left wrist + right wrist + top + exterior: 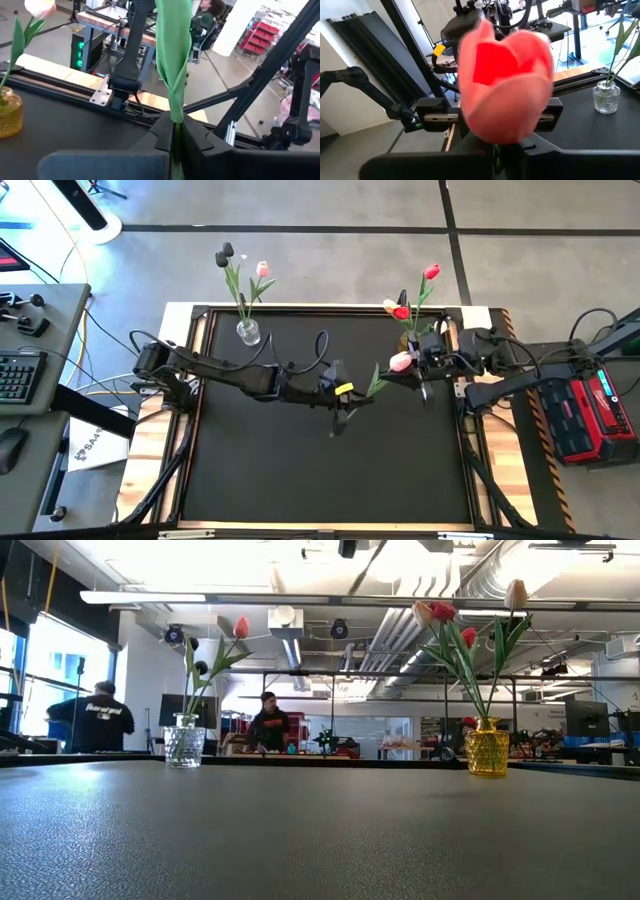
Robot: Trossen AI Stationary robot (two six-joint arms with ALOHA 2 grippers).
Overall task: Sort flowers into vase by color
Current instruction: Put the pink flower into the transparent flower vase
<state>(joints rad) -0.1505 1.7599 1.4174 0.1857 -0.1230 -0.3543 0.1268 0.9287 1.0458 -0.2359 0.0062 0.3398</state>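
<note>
Both grippers, left [345,412] and right [424,375], pinched one pink tulip [400,362]; your opposing pulls risked snapping its stem.

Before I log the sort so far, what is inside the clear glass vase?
The clear glass vase holds two dark-headed tulips and one pink-headed tulip, stems standing upright. Whether it holds water cannot be seen.
</note>
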